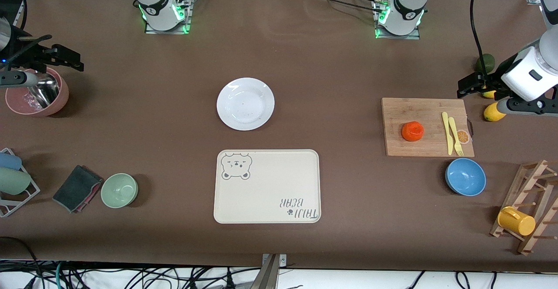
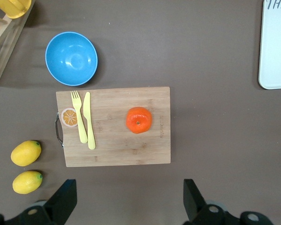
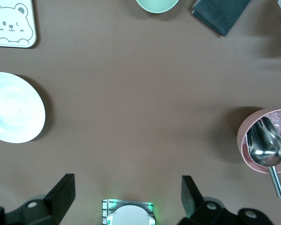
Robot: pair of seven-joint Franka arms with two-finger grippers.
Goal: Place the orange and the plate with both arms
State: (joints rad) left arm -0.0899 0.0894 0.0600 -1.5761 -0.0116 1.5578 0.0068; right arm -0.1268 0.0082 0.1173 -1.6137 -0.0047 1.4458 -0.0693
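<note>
The orange (image 1: 412, 131) lies on a wooden cutting board (image 1: 425, 145) toward the left arm's end of the table; it also shows in the left wrist view (image 2: 139, 120). The white plate (image 1: 245, 103) sits mid-table, farther from the front camera than the cream bear tray, and shows in the right wrist view (image 3: 11, 114). My left gripper (image 1: 464, 87) (image 2: 129, 199) is open and empty, up over the table beside the board. My right gripper (image 1: 69, 59) (image 3: 126, 194) is open and empty, up by the pink bowl.
The cream bear tray (image 1: 267, 186) lies mid-table. A yellow fork and knife (image 1: 451, 134) lie on the board. A blue bowl (image 1: 465, 176), lemons (image 1: 492, 112) and a mug rack (image 1: 523, 210) surround it. The pink bowl with a scoop (image 1: 37, 95), a green bowl (image 1: 119, 190) and a dark cloth (image 1: 76, 188) sit at the right arm's end.
</note>
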